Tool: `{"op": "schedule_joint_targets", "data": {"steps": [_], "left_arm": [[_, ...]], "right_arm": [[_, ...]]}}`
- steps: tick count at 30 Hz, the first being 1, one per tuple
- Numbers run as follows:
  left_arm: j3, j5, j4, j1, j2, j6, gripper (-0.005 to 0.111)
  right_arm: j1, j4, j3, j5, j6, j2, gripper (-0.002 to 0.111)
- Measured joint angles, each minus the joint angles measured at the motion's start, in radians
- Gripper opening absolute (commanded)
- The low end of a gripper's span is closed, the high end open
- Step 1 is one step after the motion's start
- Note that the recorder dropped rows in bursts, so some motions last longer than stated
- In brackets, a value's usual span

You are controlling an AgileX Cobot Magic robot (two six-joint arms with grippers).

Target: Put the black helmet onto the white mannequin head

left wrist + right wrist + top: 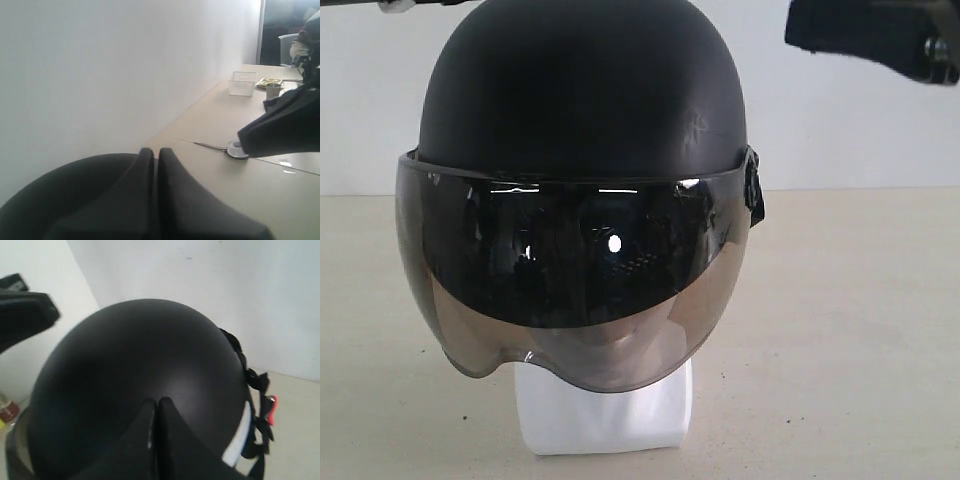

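Observation:
The black helmet (580, 90) sits upright over the white mannequin head (605, 410). Only the head's neck and base show below the smoky visor (570, 270), with a face faintly visible through it. My right gripper (157, 403) is shut with nothing in it, off to the right of the helmet's dome (145, 360). My left gripper (156, 151) is also shut and empty, beside the helmet dome (65, 195). A black part of the right arm (880, 35) hangs at the top right of the exterior view, apart from the helmet.
A white wall stands close behind the head. Down the beige table are a clear basket (242, 83), a metal cup (273, 90) and a small round disc (236, 149). The helmet's black chin strap with a red clip (271, 410) hangs at its side.

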Motion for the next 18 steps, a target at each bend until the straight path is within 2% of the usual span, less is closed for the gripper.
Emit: {"op": "schedule_joint_targets", "data": {"steps": [7,11,14,18], "left_arm": [[0.000,0.029,0.000,0.010,0.002,0.058,0.005],[0.000,0.010,0.000,0.058,0.024,0.062,0.005],[0.000,-0.067,-0.027,0.112,0.052,0.062,0.005],[-0.016,-0.211,-0.060,0.190,0.091,0.062,0.005]], "right_arm": [[0.000,-0.026,-0.221,0.265,0.011,0.118,0.000],[0.000,-0.057,-0.314,0.374,0.050,0.205,0.000],[0.031,-0.112,-0.368,0.432,0.086,0.257,0.000],[0.141,-0.290,-0.422,0.448,0.200,0.293,0.000]]}}
